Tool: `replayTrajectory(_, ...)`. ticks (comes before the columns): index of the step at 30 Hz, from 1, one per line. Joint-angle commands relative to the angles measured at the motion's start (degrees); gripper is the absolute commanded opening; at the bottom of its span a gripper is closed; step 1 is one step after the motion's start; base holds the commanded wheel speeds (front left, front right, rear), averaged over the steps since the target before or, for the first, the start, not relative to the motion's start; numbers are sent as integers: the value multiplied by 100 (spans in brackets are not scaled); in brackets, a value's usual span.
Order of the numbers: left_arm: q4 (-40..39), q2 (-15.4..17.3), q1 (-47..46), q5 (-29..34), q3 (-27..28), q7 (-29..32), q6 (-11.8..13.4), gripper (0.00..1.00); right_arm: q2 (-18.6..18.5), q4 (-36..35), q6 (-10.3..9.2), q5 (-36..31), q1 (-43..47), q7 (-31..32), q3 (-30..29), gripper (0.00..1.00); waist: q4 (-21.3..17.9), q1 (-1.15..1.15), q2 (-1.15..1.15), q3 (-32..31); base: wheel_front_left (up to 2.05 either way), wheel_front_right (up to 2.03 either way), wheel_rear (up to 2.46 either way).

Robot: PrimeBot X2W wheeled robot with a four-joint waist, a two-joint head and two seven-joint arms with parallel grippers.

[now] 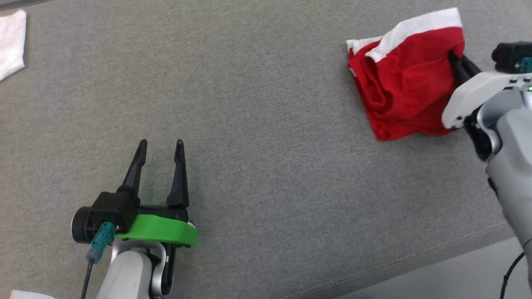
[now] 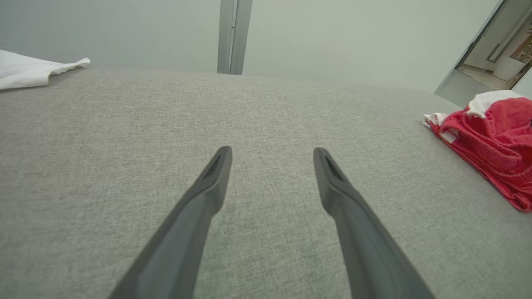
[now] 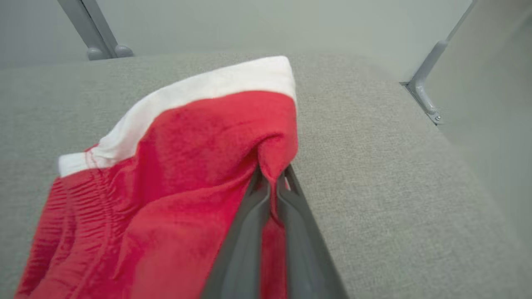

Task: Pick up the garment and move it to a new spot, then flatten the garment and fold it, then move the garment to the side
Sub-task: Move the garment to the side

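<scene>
At upper right of the head view the garment lay bunched on the grey top — soft, light, likely to sag. Its edge fold sat pinched in the right gripper; the white band looked a firmer hold. At lower left the left gripper stood wide, empty. Nothing blocked the way — the white cloth, upper left, lay well clear.

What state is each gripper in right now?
Left gripper: open, holding nothing.
Right gripper: shut on the red garment, pinching its edge.
</scene>
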Motion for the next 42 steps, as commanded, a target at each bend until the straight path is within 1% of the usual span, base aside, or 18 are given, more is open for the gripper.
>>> replayTrajectory(1, -48, 35, -126, 56, -2, -16, 26, 100, -173, 93, -10, -97, -172, -7, -14, 0, 384, 0, 0, 250, 0, 0, 0)
replayTrajectory(6, -156, 38, -142, 69, -25, -20, 44, 100, -747, 448, -10, -304, -618, 55, -112, 0, 722, 0, 0, 433, 0, 0, 0)
replayTrajectory(10, -250, 32, -155, 87, -70, -24, 22, 100, -1290, 826, -10, -536, -945, 97, -278, 0, 924, 0, 0, 565, 0, 0, 0)
replayTrajectory(16, -381, -6, -194, 84, -162, -22, 39, 100, -1672, 1347, -10, -986, -1335, -13, -625, 0, 1084, 0, 0, 676, 0, 0, 0)
replayTrajectory(17, -392, -13, -203, 83, -175, -23, 44, 100, -1709, 1428, -10, -1076, -1393, -91, -718, 20, 1098, 0, 0, 685, 0, 0, 0)
replayTrajectory(18, -398, -18, -209, 81, -190, -23, 52, 100, -1708, 1512, -10, -1210, -1437, -196, -809, 100, 1113, 0, 0, 689, 0, 0, 0)
replayTrajectory(22, -353, -35, -203, 50, -213, -25, 60, 100, -1587, 1738, -10, -1586, -1558, -562, -1104, 100, 1128, 0, 0, 641, 0, 0, 0)
replayTrajectory(24, -341, -43, -211, 31, -209, -25, 57, 100, -1524, 1752, -10, -1786, -1618, -727, -1203, 100, 1115, 0, 0, 585, 0, 0, 0)
replayTrajectory(26, -333, -44, -216, 28, -204, -26, 43, 100, -1386, 1663, -10, -1987, -1640, -856, -1278, 100, 1090, 0, 0, 516, 0, 0, 0)
replayTrajectory(30, -272, -16, -257, 15, -148, -26, 2, 100, -882, 1400, -10, -2158, -1530, -973, -1327, 100, 1011, 0, 0, 278, 0, 0, 0)
replayTrajectory(33, -192, -12, -298, 7, -87, -26, -8, 100, -587, 1159, -10, -2186, -1383, -1001, -1217, 100, 964, 0, 0, 39, 0, 0, 0)
replayTrajectory(37, -62, 18, -361, -5, 34, -25, -14, 100, -95, 693, -10, -2033, -1092, -1007, -993, 100, 894, 0, 0, -348, 0, 0, 0)
replayTrajectory(42, 95, 2, -277, -77, 254, -18, 33, 100, 501, -17, -10, -1678, -331, -1007, -772, 100, 841, 0, 0, -887, 0, 0, 0)
